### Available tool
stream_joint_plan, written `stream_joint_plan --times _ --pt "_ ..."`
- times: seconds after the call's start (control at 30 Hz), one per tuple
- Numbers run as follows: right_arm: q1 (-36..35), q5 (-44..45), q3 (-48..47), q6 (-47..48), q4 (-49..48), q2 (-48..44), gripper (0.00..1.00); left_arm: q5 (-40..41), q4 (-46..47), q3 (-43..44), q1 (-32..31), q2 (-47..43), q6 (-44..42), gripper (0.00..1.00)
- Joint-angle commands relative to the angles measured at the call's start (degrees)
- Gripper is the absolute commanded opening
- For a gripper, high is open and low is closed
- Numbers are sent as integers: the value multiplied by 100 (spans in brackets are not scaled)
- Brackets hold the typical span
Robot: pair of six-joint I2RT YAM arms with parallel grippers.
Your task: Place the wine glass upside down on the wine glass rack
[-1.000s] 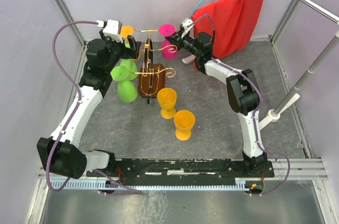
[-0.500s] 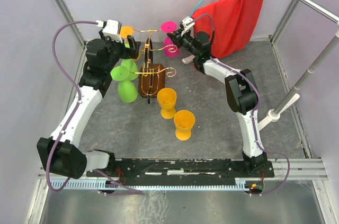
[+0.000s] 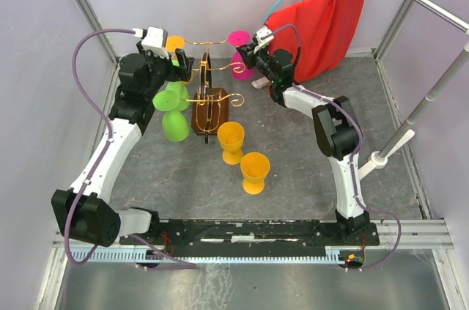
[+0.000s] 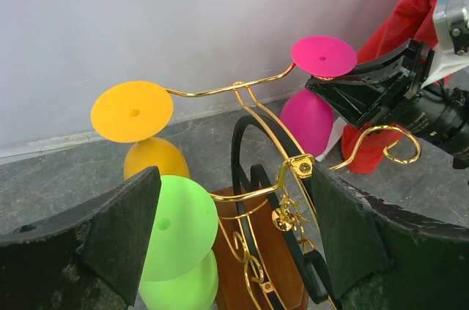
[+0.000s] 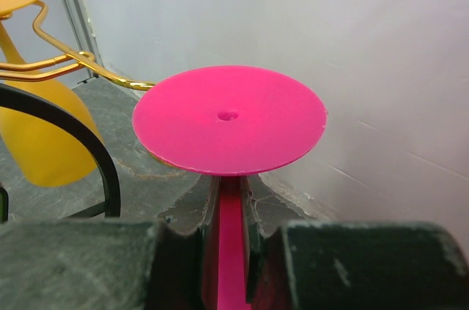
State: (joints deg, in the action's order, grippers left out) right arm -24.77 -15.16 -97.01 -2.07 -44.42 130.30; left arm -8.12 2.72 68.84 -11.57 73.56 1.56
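Top external view, item one: the wine glass rack (image 3: 207, 101) is standing mid-table on its brown base.

- Pink wine glass (image 3: 238, 37): you are holding it upside down, foot up, at the rack's upper right arm. Your right gripper (image 3: 249, 52) is pinching its stem just under the foot (image 5: 229, 116). The tip of the gold wire (image 5: 73, 57) is reaching under the foot, past its rack-side edge. You cannot tell whether it is touching.
- Left gripper (image 3: 174, 61): its fingers are spreading wide on the rack's left side, holding nothing. The rack's post is showing between them (image 4: 234, 200).
- Orange glass (image 3: 176, 44): hanging on the upper left arm.
- Two green glasses (image 3: 174, 125): hanging lower left, crowding that side.
- Two more orange glasses (image 3: 231, 140): standing near the rack's front.
- Red cloth (image 3: 326, 28): hanging behind and right of the rack, close behind your right wrist.
- Bare floor is lying open right of the rack.
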Motion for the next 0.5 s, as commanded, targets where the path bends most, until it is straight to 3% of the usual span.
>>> stream_joint_plan --times 0.0,0.47 --pt "40 74 416 98 -172 -467 1 -148 244 227 44 9 -222 89" --pt "-48 -297 824 92 -264 -666 1 -179 290 174 65 -26 -156 89"
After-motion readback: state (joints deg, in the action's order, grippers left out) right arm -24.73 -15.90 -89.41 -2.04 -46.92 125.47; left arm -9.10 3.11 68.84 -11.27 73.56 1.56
